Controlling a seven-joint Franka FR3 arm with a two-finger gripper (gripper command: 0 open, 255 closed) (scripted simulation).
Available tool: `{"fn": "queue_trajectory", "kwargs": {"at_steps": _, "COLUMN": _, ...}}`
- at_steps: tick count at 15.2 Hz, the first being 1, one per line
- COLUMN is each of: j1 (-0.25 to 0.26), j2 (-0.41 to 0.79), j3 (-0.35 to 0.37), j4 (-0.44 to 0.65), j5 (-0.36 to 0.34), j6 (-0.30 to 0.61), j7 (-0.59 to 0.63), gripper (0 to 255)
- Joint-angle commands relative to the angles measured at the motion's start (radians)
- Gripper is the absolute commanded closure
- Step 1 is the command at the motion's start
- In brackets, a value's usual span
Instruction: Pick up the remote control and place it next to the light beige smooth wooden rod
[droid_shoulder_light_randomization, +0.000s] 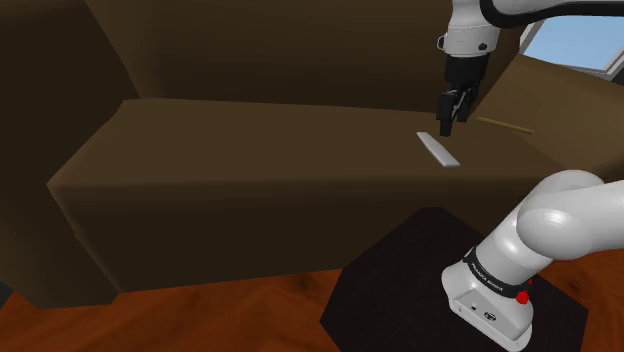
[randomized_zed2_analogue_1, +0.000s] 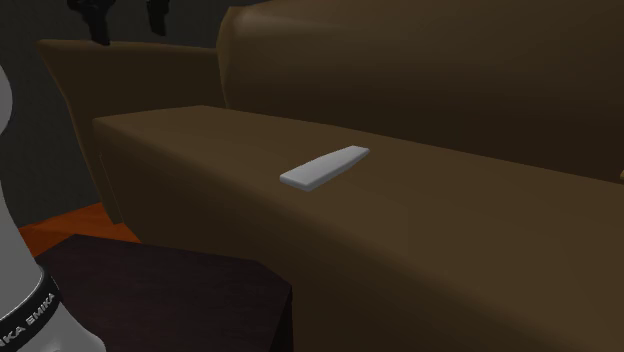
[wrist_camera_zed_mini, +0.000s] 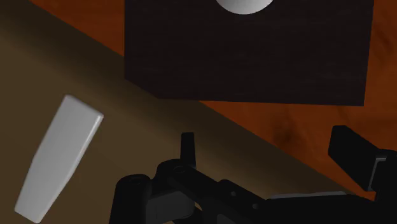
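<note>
**Fig. Approach to the pick.** A brown sofa (droid_shoulder_light_randomization: 250, 150) is the work surface; its backrest and far arm run off the frame edges. The dark box stand (droid_shoulder_light_randomization: 400, 270) sits on a reddish wooden floor (droid_shoulder_light_randomization: 250, 310) just in front of the seat, presumably so that the cushion lies within reach. The white Franka arm (droid_shoulder_light_randomization: 560, 225) rises from the stand, leaves the shoulder view at its right edge and comes back in pointing down at the seat.

The remote control (droid_shoulder_light_randomization: 438, 149) (randomized_zed2_analogue_1: 324, 167) (wrist_camera_zed_mini: 60, 156), drawn as a plain pale grey slab with no buttons to be made out, lies flat on the seat cushion near its front edge, touched by nothing.

The black jaws hang above the cushion just beyond the remote and to one side of it. In the wrist view they stand apart and released, with nothing between them. Their height suggests a pre-grasp hover; a descent and a sideways correction would be needed before closing.

The light beige rod (droid_shoulder_light_randomization: 505, 124) is a thin pale line on the seat near the sofa's arm, on the far side of the jaws from the remote. Its end toward the jaws is hard to make out, and its material cannot be judged. The placing step is not yet begun.
</note>
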Motion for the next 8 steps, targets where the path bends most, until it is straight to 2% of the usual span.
{"fn": "queue_trajectory", "kwargs": {"at_steps": 1, "j1": 0.0, "j2": 0.0, "j3": 0.0, "j4": 0.0, "j5": 0.0, "j6": 0.0, "j7": 0.0, "gripper": 0}}
{"fn": "queue_trajectory", "kwargs": {"at_steps": 8, "j1": -0.1, "j2": 0.076, "j3": -0.115, "j4": -0.074, "j5": -0.07, "j6": 0.233, "j7": 0.002, "gripper": 0}}
